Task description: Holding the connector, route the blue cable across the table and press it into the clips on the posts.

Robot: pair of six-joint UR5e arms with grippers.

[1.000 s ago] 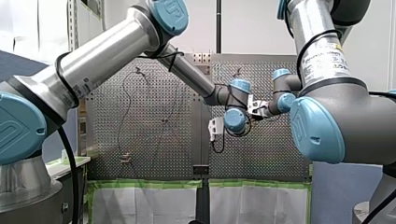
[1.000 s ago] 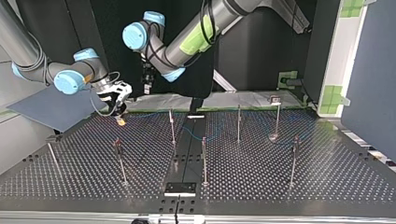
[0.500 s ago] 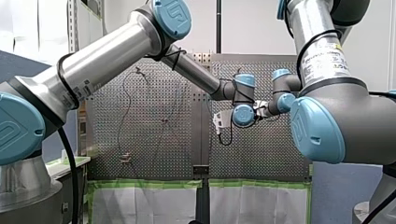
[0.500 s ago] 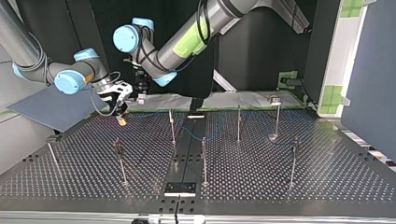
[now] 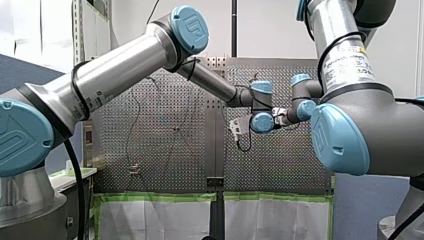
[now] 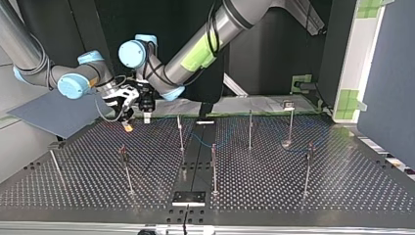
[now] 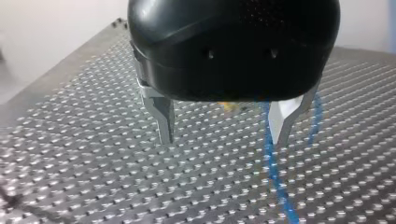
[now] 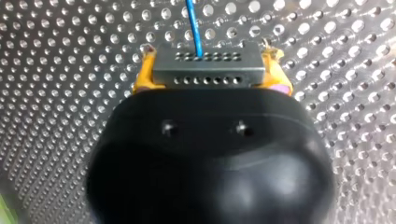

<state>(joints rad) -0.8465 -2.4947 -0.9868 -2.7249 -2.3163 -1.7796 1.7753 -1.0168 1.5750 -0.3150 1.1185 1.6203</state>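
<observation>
In the right wrist view my right gripper (image 8: 210, 57) has its yellow pads (image 8: 142, 77) shut on a grey connector (image 8: 208, 73), from which the blue cable (image 8: 193, 23) runs ahead across the upright perforated panel. My left gripper (image 7: 224, 133) is just in front of the panel with its metal fingers (image 7: 161, 119) apart and nothing between them; the blue cable (image 7: 271, 158) lies beside one finger. In the top view my left gripper (image 6: 147, 111) stands close beside my right gripper (image 6: 126, 121) at the far left, and the blue cable (image 6: 205, 139) trails along the far side.
Several thin posts stick out from the upright panel in the top view, such as one post (image 6: 180, 131) near the grippers, another (image 6: 214, 169) in the middle and another (image 6: 307, 169) at the right. A dark plate (image 6: 188, 197) lies at the near edge.
My left arm has swung toward the top view's left and risen beside my right gripper. My right gripper, with the connector, has stayed put.
</observation>
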